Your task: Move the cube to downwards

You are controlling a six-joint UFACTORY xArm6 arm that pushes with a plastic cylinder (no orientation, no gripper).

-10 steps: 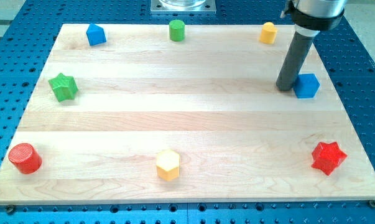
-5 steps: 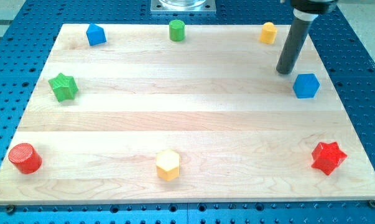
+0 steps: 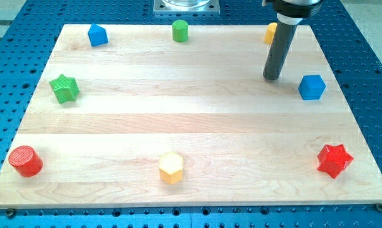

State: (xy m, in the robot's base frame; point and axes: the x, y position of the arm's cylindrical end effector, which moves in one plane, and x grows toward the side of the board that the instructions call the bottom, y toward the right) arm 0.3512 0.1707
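The blue cube (image 3: 311,87) sits near the right edge of the wooden board (image 3: 191,120), in its upper half. My tip (image 3: 272,78) rests on the board to the left of the cube and slightly above it, with a clear gap between them. The dark rod rises from the tip to the view's top and hides part of a yellow block (image 3: 270,33).
A second blue block (image 3: 97,35) lies at the top left. A green cylinder (image 3: 180,30) lies at the top middle. A green star (image 3: 64,88) lies at the left. A red cylinder (image 3: 25,161), a yellow hexagon (image 3: 170,168) and a red star (image 3: 334,159) lie along the bottom.
My tip has moved away from the blue cube, first up, then left. The cube and the other blocks have not moved.
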